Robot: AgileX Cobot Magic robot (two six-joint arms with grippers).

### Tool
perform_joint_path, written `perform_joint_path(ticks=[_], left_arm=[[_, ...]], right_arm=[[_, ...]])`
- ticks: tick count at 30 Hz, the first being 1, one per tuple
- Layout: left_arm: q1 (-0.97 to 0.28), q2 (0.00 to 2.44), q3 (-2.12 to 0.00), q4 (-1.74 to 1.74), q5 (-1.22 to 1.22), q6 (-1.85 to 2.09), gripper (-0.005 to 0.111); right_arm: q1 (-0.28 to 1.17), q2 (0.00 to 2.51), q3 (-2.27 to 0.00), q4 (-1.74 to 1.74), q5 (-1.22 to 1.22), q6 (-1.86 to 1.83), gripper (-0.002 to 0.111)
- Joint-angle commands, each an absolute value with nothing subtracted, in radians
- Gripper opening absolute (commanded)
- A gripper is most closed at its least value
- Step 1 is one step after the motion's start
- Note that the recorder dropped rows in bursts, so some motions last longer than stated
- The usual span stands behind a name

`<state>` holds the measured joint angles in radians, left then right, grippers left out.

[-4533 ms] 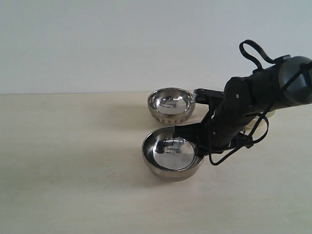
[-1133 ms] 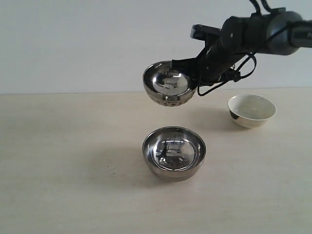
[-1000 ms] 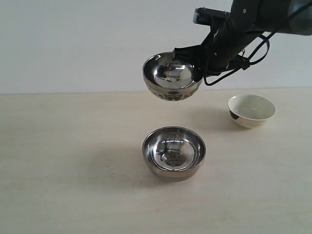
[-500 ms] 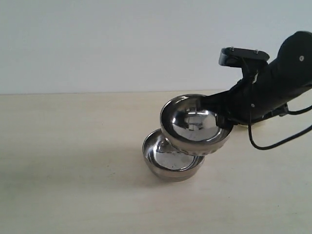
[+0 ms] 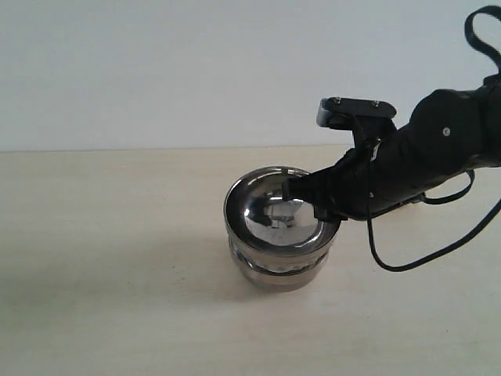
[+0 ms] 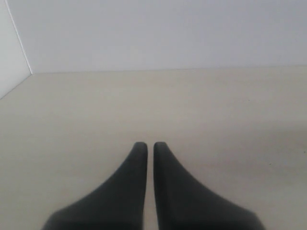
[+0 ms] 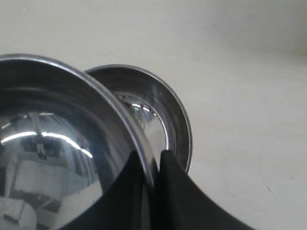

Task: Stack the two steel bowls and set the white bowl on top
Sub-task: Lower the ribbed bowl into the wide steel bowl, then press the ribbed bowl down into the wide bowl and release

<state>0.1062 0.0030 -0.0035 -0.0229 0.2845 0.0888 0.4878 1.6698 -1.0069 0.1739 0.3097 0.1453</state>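
Step in hand: seat the upper steel bowl (image 5: 274, 218) into the lower steel bowl (image 5: 275, 274), which stands on the tabletop (image 5: 117, 258). The right fingers (image 5: 300, 190) pinch the upper bowl's rim on the side nearest the arm, one finger inside and one outside. In the right wrist view the same fingers (image 7: 176, 191) clamp that rim, w/ the upper steel bowl (image 7: 57, 139) filling the lower left of the view and the lower steel bowl (image 7: 165, 112) showing as a crescent past it. So the two look off-centre and the upper one prob. sits a bit high and tilted, not fully nested.

To do it well:
- shift the upper bowl so that crescent closes evenly all round;
- level the rim, then lower slowly till metal meets metal;
- don't press, since the lower bowl is free to skid on the smooth tabletop;
- release only when the bowl bears its own weight, and spread just enough to clear the rim;
- lift straight up so the inner finger doesn't drag the bowl out.

The left fingers (image 6: 130, 191) are pressed together, holding nothing, over bare tabletop. The white bowl isn't visible in any view; poss. hidden behind the right arm, can't tell. It goes on top next, approx. a third of the task left.
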Motion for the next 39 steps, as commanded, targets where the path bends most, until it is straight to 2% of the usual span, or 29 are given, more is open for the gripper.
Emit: perform_joint_path(ticks=[1, 39], left_arm=[[0.107, 0.0, 0.0, -0.026, 0.278, 0.078, 0.004], [0.107, 0.0, 0.0, -0.026, 0.278, 0.078, 0.004]], right_arm=[[0.487, 1.72, -1.015, 0.177, 0.284, 0.166, 0.0], [0.487, 1.832, -1.049, 0.114, 0.158, 0.166, 0.0]])
